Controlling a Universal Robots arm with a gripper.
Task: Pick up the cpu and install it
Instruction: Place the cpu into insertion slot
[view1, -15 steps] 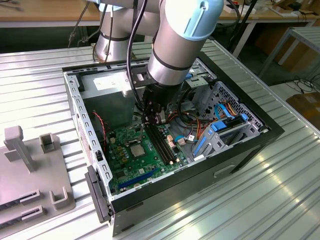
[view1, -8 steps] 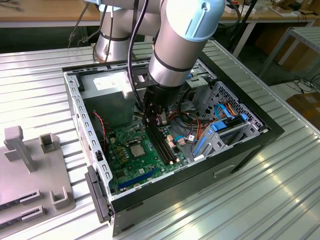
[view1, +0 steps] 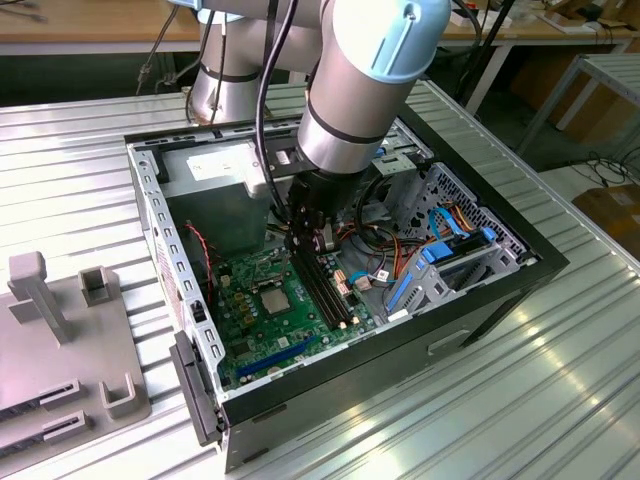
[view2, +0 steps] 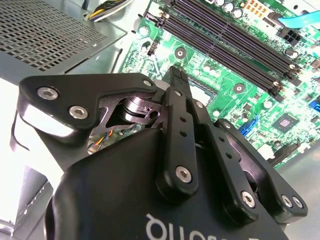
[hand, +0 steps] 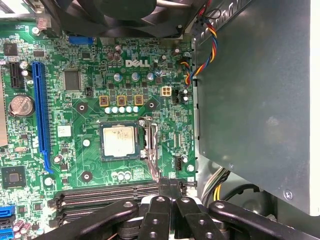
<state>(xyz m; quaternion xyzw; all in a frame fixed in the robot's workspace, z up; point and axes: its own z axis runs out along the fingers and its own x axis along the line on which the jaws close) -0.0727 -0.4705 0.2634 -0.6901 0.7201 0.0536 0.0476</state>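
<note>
We judge the job nearly done: the small flat square silver-grey cpu (hand: 119, 142) already lies inside the black-framed square socket (hand: 120, 123). Our black gripper (hand: 169, 184), its fingers pinched together on nothing, hovers just beside that socket's thin metal lever (hand: 151, 150).

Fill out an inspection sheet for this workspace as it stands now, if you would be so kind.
Surface: ribbed metal table, carrying an open computer case.
Job's things: cpu lies flat in its socket on the green board, silver top showing; nothing grips it.
Clutter: grey fixture block on the table, at the exterior view's left of the case.
Grippers: gripper shut, empty, above the board near the memory slots, apart from the cpu.
Cables: coloured wire bundle beside the power supply box; blue flat cables in the case.
Surroundings: wooden benches behind the table.
</note>
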